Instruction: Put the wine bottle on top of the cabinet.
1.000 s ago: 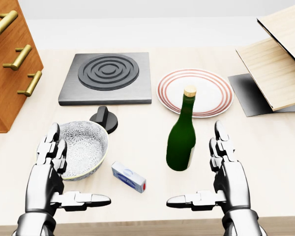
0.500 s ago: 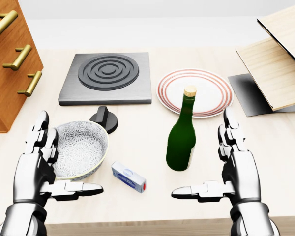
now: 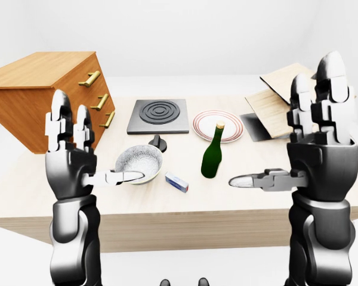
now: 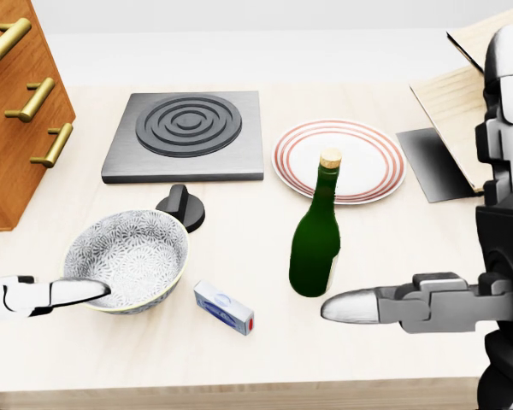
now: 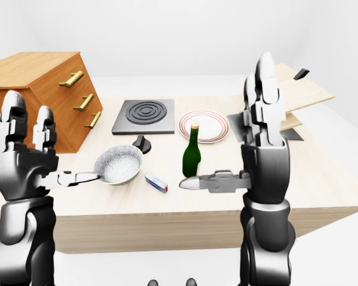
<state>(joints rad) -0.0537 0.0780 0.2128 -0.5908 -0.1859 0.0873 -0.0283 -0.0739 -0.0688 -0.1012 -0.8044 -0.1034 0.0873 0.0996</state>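
A dark green glass wine bottle (image 4: 315, 246) with a pale cork-coloured top stands upright on the light wooden table (image 4: 239, 359), just below the white plate (image 4: 339, 160) with red rings round its rim in the head view. To its left lies a small white box with blue and red ends (image 4: 224, 307), and further left a round bowl (image 4: 128, 259) with a fine grey floral pattern inside. A black knob (image 4: 182, 206) sits above the bowl, beneath the square dark grey hob (image 4: 186, 135) with raised concentric rings. The wooden cabinet (image 3: 45, 96), with slanted brass drawer handles, stands at the table's left end, its flat top bare wood. Pale wooden boards (image 4: 457, 120) lean at the right. The left hand (image 3: 71, 158) and right hand (image 3: 313, 149), both glossy metallic and jointed, are raised with fingers upright and thumbs stretched inward, spread wide and holding nothing; the bottle stands between them, untouched.
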